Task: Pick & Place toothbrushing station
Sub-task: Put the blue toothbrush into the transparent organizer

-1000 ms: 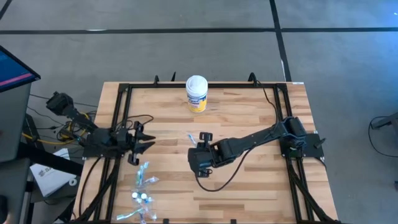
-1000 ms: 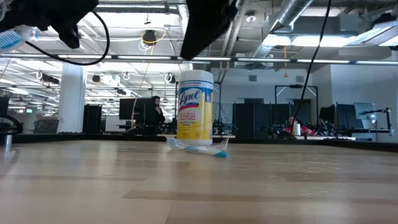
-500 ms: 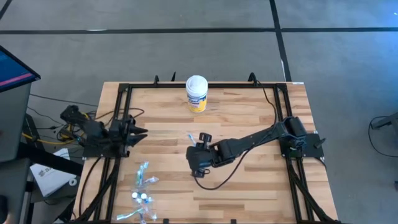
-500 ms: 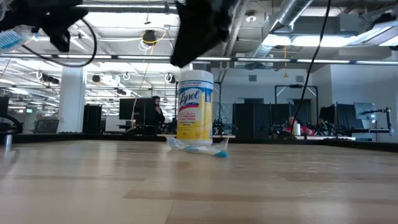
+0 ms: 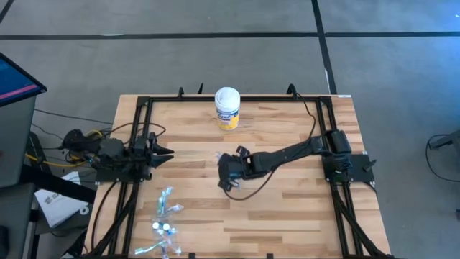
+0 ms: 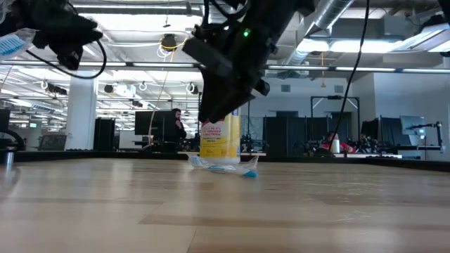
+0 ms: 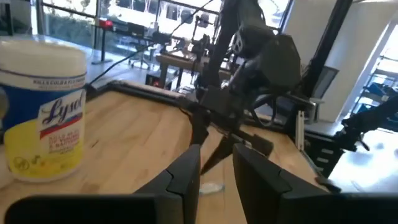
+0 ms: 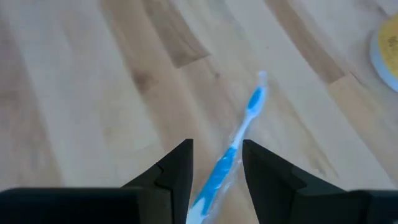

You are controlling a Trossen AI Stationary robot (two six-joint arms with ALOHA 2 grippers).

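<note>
While overhead hides it, right gripper [image 8: 216, 168] hangs spread-jawed over blue toothbrush [image 8: 233, 149].

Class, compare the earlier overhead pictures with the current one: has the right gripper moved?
Yes. The right gripper has moved up the table toward the wipes canister, and now hangs open over the blue toothbrush.

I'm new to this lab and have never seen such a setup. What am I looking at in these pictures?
Two dark robot arms work at a wooden table. One picture looks straight down, one looks level across the tabletop, and one comes from each arm's wrist. On the table stand a wipes canister and, near the front left, a heap of packaged toothbrushes. One wrapped blue toothbrush lies alone at the middle. The right gripper hovers over it, fingers open, holding nothing. The left gripper waits at the table's left edge, fingers apart and empty.
</note>
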